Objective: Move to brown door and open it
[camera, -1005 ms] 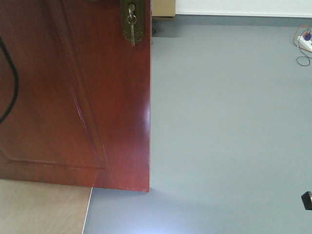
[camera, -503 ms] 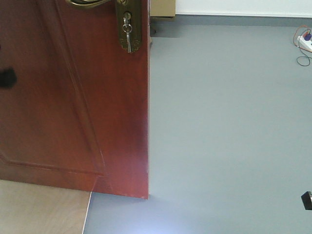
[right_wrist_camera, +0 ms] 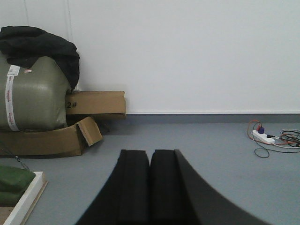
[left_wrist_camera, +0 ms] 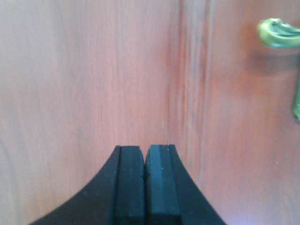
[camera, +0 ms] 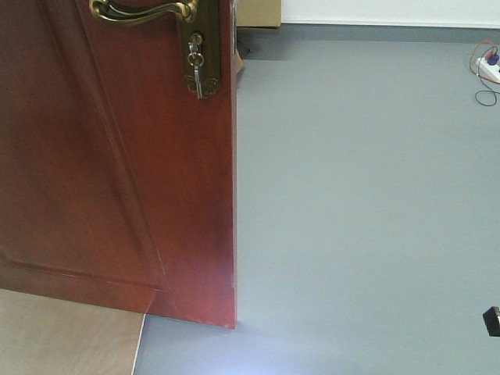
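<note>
The brown door [camera: 117,156] fills the left half of the front view; its free edge runs down the middle and its panel leans at an angle. Its brass lever handle [camera: 141,11] and backplate with hanging keys [camera: 197,70] sit at the top. In the left wrist view the door panel [left_wrist_camera: 93,70] fills the frame close ahead, with the handle tip [left_wrist_camera: 279,33] at the upper right. My left gripper [left_wrist_camera: 145,150] is shut and empty, close to the panel. My right gripper [right_wrist_camera: 150,154] is shut and empty, facing open floor.
Grey floor [camera: 367,195] lies right of the door. A pale plywood board [camera: 62,336] lies at the bottom left. Cardboard boxes [right_wrist_camera: 93,105], a green bundle [right_wrist_camera: 33,93] and a white beam [right_wrist_camera: 26,199] stand left; a power strip with cables [right_wrist_camera: 265,137] lies by the far wall.
The door's free edge has shifted left and its lower corner lower in the front view. The handle and keys have come further down into view. The dark shape on its left has gone.
</note>
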Controlling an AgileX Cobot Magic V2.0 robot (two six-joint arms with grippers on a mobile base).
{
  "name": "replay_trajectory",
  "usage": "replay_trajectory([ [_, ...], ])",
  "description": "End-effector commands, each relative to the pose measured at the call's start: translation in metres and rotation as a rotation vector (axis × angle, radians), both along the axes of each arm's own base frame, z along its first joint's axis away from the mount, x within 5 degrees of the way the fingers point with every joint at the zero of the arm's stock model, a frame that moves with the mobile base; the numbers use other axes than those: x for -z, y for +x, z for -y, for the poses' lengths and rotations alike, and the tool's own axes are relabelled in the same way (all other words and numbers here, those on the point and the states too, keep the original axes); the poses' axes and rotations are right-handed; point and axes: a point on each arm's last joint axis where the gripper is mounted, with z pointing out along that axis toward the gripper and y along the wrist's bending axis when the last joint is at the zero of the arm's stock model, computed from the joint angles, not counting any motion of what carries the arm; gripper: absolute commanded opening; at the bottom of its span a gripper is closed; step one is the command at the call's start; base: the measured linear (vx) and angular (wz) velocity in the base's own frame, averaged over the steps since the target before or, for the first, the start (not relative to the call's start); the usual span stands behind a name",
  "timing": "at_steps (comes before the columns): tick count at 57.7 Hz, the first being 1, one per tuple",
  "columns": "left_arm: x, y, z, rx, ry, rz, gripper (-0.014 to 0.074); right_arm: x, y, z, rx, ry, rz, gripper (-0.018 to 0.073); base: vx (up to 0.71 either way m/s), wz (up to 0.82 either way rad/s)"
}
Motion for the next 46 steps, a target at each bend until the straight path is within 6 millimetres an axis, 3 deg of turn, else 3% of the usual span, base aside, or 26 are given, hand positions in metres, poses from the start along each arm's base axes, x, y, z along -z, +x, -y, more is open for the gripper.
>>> replay_trajectory([
  [1,0.001,-0.006,-0.001,-0.004,-0.005,0.078,-0.0003,-0.006,-0.001,0.0,0.005,-0.017,0.084,0.0,0.0,0.0],
  [10,0.026,-0.016,-0.001,0.002,-0.006,0.069,-0.0003,-0.006,-0.001,0.0,0.005,-0.017,0.084,0.0,0.0,0.0],
  [46,0.032,-0.021,0.0,0.015,-0.003,0.026,-0.0003,-0.006,-0.001,0.0,0.005,-0.017,0.083,0.0,0.0,0.0],
])
